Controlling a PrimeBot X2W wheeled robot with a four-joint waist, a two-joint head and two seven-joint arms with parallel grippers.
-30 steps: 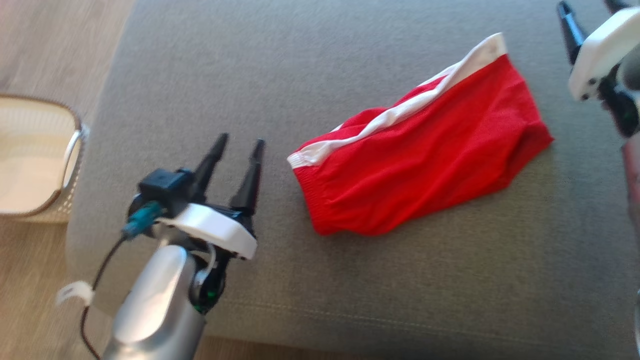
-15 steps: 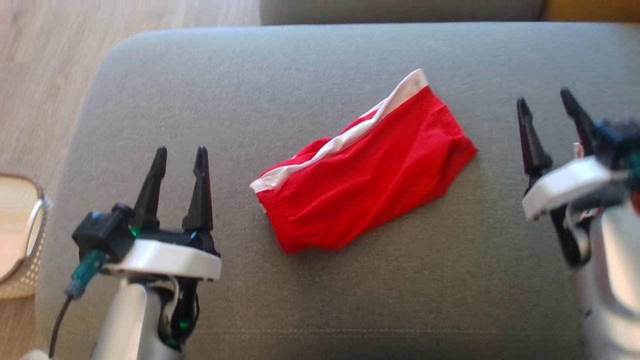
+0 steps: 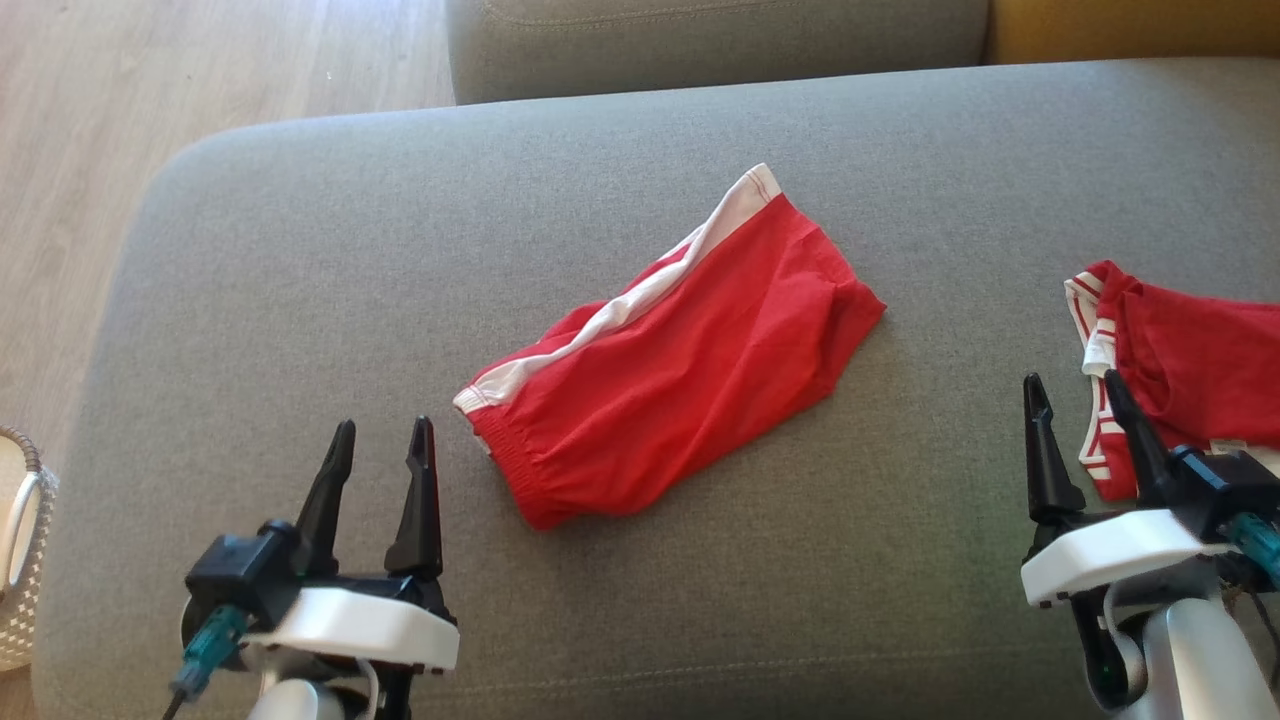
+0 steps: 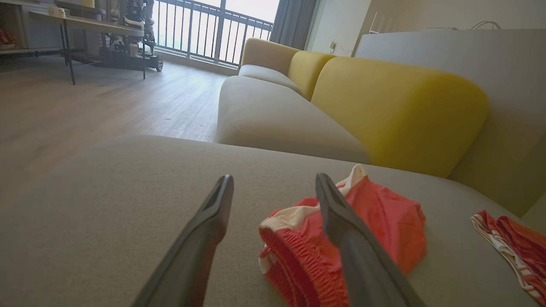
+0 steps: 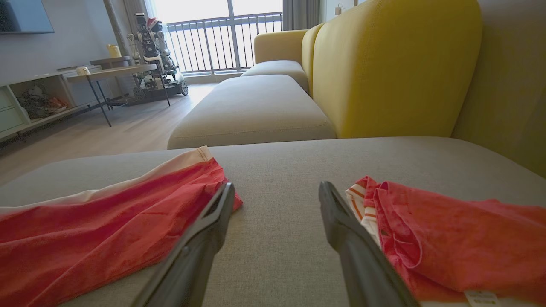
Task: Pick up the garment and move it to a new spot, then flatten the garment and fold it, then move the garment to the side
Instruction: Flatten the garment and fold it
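Note:
The garment (image 3: 680, 370) is a pair of red shorts with a white side stripe. It lies folded, slantwise, in the middle of the grey sofa cushion (image 3: 300, 260). My left gripper (image 3: 383, 428) stands open just left of its elastic waistband end, not touching it. In the left wrist view the garment (image 4: 384, 217) lies just beyond and right of that gripper (image 4: 274, 177). My right gripper (image 3: 1071, 380) is open and empty, well right of the garment. In the right wrist view the garment (image 5: 106, 230) lies left of that gripper (image 5: 276, 184).
A second red garment (image 3: 1200, 360) with striped trim lies at the cushion's right, close beside my right gripper's fingers, also red garment (image 5: 460, 238). A wicker basket (image 3: 20, 560) stands on the wooden floor at the left. A yellow backrest (image 4: 396, 111) rises behind the cushion.
The head camera has swung, bringing the second red garment into view. Both grippers have come back toward the cushion's near edge, still open. The garment lies as before.

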